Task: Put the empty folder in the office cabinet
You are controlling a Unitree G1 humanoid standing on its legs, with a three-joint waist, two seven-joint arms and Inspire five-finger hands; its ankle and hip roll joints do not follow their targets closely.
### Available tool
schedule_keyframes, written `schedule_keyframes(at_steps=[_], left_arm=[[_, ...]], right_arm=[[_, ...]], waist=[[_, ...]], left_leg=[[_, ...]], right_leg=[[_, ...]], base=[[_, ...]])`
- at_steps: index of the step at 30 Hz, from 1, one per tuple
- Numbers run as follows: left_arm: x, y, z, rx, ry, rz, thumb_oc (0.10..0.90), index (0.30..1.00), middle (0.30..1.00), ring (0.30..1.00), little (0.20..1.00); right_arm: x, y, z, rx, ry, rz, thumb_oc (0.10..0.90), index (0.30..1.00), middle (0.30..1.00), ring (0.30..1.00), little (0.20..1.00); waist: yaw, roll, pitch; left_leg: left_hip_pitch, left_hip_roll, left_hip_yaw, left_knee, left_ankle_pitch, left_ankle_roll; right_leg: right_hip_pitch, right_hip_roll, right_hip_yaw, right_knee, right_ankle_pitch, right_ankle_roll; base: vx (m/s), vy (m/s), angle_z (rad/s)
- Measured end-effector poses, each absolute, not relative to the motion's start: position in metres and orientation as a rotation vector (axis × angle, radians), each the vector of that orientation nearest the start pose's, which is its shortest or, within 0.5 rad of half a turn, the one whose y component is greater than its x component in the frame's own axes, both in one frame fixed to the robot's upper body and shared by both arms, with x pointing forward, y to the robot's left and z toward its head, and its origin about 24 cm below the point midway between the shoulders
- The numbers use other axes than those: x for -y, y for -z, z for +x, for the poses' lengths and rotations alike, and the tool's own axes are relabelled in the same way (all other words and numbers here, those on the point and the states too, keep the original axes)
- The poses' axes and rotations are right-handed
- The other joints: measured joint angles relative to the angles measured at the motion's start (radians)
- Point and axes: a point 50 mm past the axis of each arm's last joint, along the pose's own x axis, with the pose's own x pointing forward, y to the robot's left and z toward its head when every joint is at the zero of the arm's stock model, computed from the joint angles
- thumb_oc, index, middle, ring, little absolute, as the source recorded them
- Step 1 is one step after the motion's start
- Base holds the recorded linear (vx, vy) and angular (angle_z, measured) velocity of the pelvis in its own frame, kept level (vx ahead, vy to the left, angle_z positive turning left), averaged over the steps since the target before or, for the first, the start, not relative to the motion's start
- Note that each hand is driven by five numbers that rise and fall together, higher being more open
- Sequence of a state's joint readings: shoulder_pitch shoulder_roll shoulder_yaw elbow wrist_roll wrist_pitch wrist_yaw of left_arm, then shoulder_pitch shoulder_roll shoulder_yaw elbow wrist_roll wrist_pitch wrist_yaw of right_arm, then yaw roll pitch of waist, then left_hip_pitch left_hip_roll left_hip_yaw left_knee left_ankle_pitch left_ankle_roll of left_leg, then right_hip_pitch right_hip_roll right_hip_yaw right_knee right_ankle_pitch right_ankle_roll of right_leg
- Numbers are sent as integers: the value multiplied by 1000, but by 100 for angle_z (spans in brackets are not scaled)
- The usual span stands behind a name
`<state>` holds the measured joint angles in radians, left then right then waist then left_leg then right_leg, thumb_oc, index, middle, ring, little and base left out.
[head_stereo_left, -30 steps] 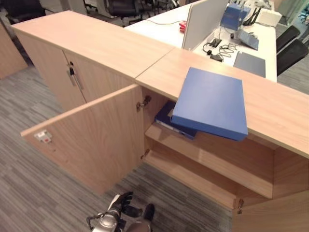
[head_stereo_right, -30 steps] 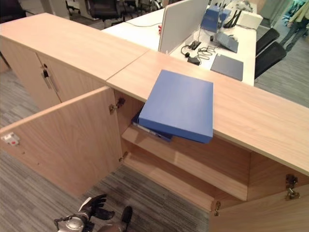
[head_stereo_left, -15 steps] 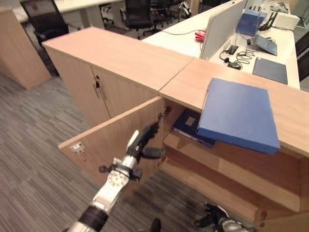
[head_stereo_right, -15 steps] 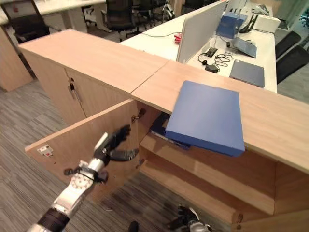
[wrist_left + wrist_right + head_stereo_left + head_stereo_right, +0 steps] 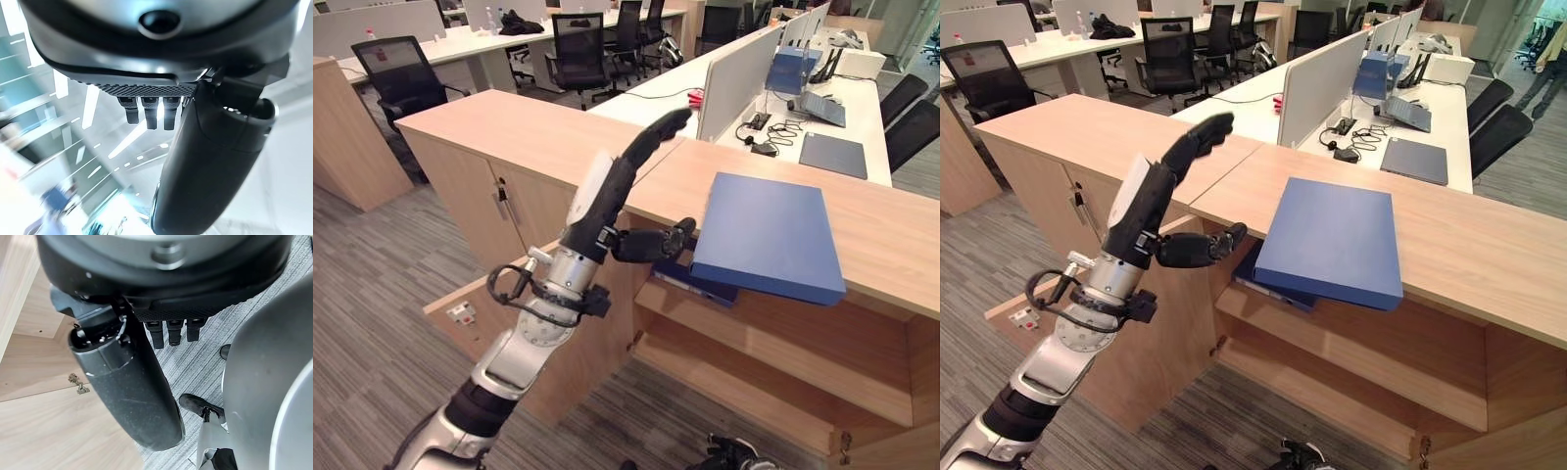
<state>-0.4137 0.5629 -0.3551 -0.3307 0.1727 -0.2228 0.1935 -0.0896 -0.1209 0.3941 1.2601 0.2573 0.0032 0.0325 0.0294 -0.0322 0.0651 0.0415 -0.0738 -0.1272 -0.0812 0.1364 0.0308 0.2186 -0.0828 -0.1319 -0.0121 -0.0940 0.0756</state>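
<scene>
The left hand is raised before the office cabinet, fingers straight and spread toward 1 o'clock, thumb reaching to 3 o'clock near the blue folder, holding nothing. That folder lies on the cabinet top, its near edge overhanging the open compartment. The right hand shows in its wrist view, fingers extended over carpet, empty. Inside, on the upper shelf, lies a darker folder. The cabinet door stands open at 9 o'clock.

Office: desks, swivel chairs, wooden cabinets.
</scene>
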Motion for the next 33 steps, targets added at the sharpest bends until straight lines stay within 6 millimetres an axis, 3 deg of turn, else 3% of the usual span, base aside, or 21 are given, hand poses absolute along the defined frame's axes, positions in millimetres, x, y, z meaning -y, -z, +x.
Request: schedule_keyframes(at_steps=[6, 15, 21, 23, 33], left_arm=[[-83, -242, 238, 1183, 380, 630, 800, 900, 900, 900, 900], [-55, -232, 215, 1228, 610, 564, 800, 900, 900, 900, 900], [-40, -197, 228, 1063, 780, 658, 800, 900, 900, 900, 900], [-43, -176, 245, 941, 800, 779, 800, 900, 900, 900, 900], [-51, -144, 266, 816, 803, 1055, 800, 900, 900, 900, 900]], right_arm=[[165, 168, 108, -1221, -140, -135, 800, 900, 900, 900, 900], [171, 170, 101, -1247, -113, -131, 800, 900, 900, 900, 900], [173, 170, 100, -1248, -91, -109, 800, 900, 900, 900, 900], [177, 169, 101, -1239, -87, -113, 800, 900, 900, 900, 900], [184, 169, 100, -1249, -63, -113, 800, 900, 900, 900, 900]], waist=[[-17, 1, -32], [-29, 23, -74], [-37, 30, -83], [-57, 33, -86], [-59, 24, -90]], left_leg=[[9, 0, 7, 0, 0, -1], [13, 8, 12, -4, 0, -5], [12, 8, 15, -4, 0, -5], [6, 11, 18, -4, 0, -6], [2, 20, 29, -3, 0, -6]], right_leg=[[9, -2, 1, -7, 6, 4], [11, 4, 11, -18, 7, 6], [8, 4, 15, -18, 8, 6], [0, 6, 15, -16, 10, 4], [3, 14, 18, -34, 24, -11]], base=[[5, -33, -5], [0, -11, -2], [-2, -7, -3], [-8, -10, -5], [-1, -3, -2]])
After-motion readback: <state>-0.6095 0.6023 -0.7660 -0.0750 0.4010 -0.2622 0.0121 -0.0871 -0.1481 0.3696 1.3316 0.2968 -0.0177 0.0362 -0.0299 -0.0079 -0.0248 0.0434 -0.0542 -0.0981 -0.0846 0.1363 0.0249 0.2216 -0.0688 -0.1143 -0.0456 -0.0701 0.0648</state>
